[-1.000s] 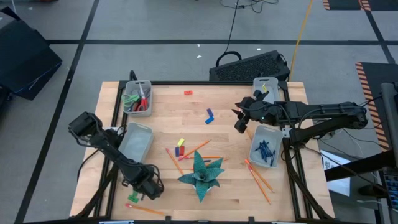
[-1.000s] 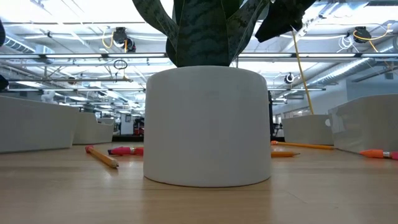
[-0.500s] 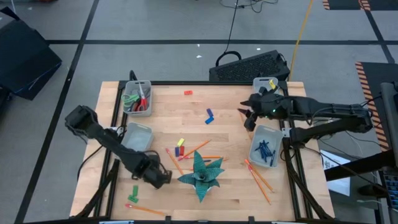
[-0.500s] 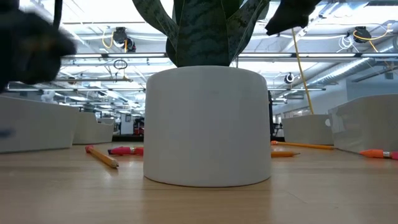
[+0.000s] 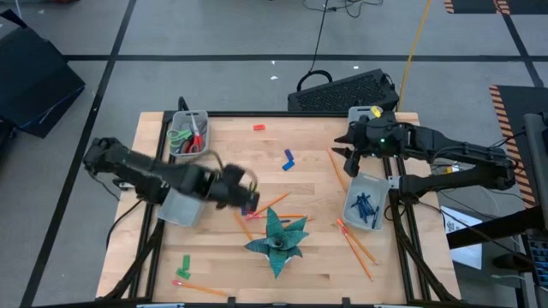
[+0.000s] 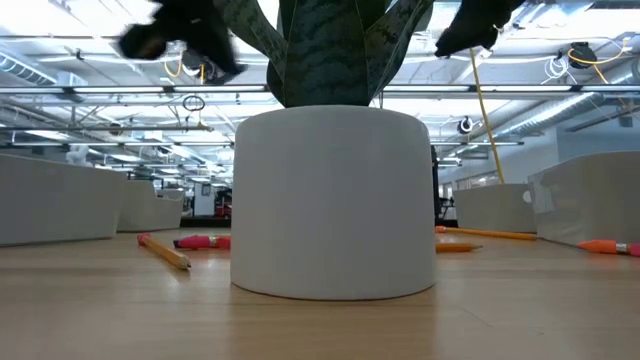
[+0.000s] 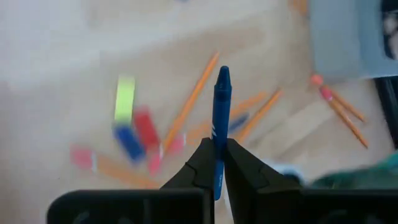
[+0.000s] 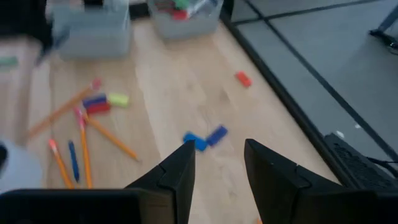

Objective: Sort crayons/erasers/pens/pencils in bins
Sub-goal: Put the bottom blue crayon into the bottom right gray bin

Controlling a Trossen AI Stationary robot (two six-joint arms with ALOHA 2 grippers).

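Note:
My left gripper (image 5: pixel 247 193) hangs over the middle of the table, shut on a blue crayon (image 7: pixel 221 99). Below it lies a cluster of orange pencils (image 5: pixel 272 205), a yellow piece (image 7: pixel 125 98) and red and blue pieces. My right gripper (image 5: pixel 342 159) is open at the far right, beside a bin (image 5: pixel 366 201) that holds dark blue pens. Its fingers (image 8: pixel 180 168) have nothing between them. Another bin (image 5: pixel 188 134) at the far left holds scissors. A third bin (image 5: pixel 178 208) is partly hidden under my left arm. My left gripper pinches the blue crayon's rear half (image 7: pixel 217 138) between its two fingers. The fingers lie along the crayon, and its pointed tip (image 7: pixel 223 71) sticks out past the fingertips. The crayon is lifted clear of the table.
A plant in a white pot (image 6: pixel 333 200) stands near the front middle. Pencils (image 5: pixel 355 244) lie to its right and one (image 5: pixel 201 288) near the front left. A green eraser (image 5: pixel 183 267), a red eraser (image 5: pixel 259 127) and blue erasers (image 5: pixel 288 160) lie loose. A fourth bin (image 5: pixel 366 115) sits at the far right.
My left gripper has swung fast from the table's near left corner up and toward the far right, to above the middle cluster. My right gripper has drawn back a little toward the table's far right.

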